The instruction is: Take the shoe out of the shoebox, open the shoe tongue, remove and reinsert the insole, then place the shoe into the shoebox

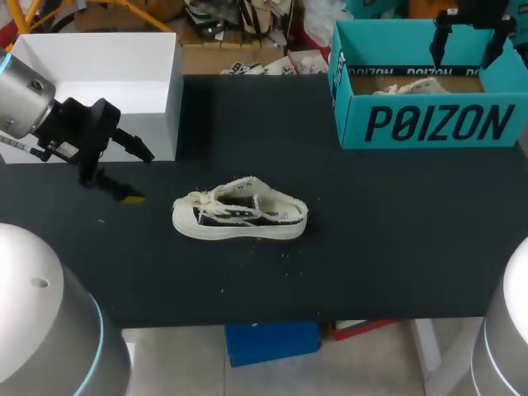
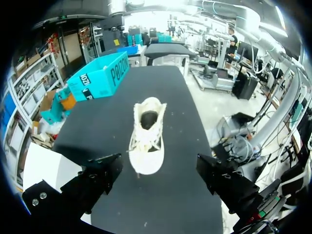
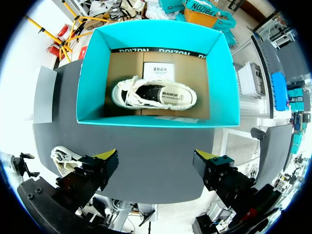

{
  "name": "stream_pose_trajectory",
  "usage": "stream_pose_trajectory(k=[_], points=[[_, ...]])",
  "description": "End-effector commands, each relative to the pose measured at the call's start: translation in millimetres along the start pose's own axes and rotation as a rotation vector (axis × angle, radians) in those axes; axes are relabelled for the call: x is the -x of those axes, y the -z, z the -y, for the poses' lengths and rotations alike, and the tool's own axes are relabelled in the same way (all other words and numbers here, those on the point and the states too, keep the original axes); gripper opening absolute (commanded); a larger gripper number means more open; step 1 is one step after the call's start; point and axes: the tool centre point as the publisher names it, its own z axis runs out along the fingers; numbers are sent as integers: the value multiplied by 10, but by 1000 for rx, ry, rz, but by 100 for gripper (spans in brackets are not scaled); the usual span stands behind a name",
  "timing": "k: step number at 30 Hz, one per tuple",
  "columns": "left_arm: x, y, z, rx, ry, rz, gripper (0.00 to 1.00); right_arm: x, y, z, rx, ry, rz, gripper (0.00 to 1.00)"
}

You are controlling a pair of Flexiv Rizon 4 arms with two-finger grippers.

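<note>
A cream low-top shoe (image 1: pixel 239 216) with black sides lies on its sole mid-table, toe toward my left arm. My left gripper (image 1: pixel 124 172) hangs open a short way off its toe; in the left wrist view the shoe (image 2: pixel 147 136) lies ahead of the open gripper (image 2: pixel 158 171), untouched. The teal shoebox (image 1: pixel 429 124) stands at the back right with a second cream shoe (image 1: pixel 412 85) inside. My right gripper (image 1: pixel 466 43) hovers open above it, looking down on the box (image 3: pixel 92 73) and the shoe in it (image 3: pixel 153 93), with the right gripper (image 3: pixel 158 163) well clear.
A white closed box (image 1: pixel 99 58) stands at the back left, close behind my left gripper. The black tabletop (image 1: pixel 388 239) lies bare between the shoe and the teal box. Paper sheets (image 3: pixel 158 69) lie under the boxed shoe.
</note>
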Motion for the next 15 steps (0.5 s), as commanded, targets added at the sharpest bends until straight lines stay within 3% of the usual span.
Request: stream_pose_trajectory(k=[1, 3, 6, 8, 15], points=[[1, -13, -2, 1, -2, 2, 100, -352, 58, -125, 77, 128, 30, 100], [1, -13, -2, 1, -2, 2, 100, -575, 70, -84, 134, 266, 53, 100], [1, -13, -2, 1, -2, 2, 100, -873, 97, 126, 211, 569, 113, 100], [1, -13, -2, 1, -2, 2, 100, -1044, 131, 344, 162, 749, 91, 100], [1, -13, -2, 1, -2, 2, 100, -1044, 131, 344, 162, 749, 91, 100]])
